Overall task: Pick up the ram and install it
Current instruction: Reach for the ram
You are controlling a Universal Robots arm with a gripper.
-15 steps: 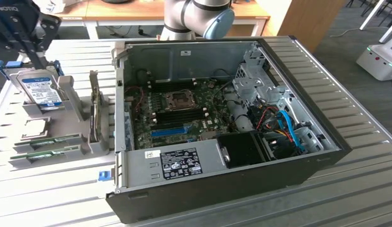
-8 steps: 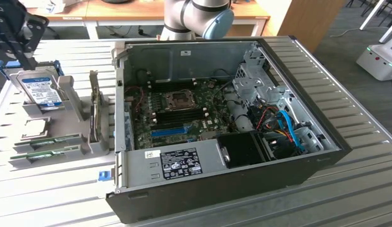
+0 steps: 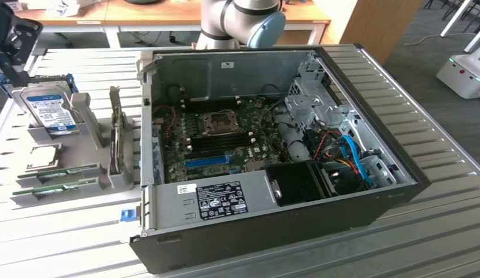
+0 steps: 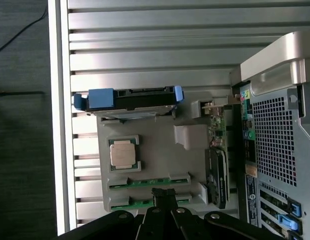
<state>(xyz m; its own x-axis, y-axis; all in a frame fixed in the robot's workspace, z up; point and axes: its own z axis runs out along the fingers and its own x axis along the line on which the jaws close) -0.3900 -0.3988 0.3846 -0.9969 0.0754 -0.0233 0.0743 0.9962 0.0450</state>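
The ram (image 3: pixel 58 172) is a long, narrow green board with pale patches. It sits in a slot at the near end of a grey holder (image 3: pixel 31 200) on the table (image 3: pixel 425 231), at the exterior view's left, and a second ram stick (image 3: pixel 61 187) lies just beside it in its own slot. That makes two sticks. The holder also carries one hard drive (image 3: pixel 50 110) standing upright with a blue-and-white label, one square processor (image 3: pixel 40 155) and one upright expansion card (image 3: pixel 116 139). To the right lies one open computer case (image 3: pixel 263 231) with a black-and-white sticker (image 3: pixel 221 200). The writing on both labels is too small to read. In the wrist view the jaws are clenched together with nothing between them, above the two sticks.
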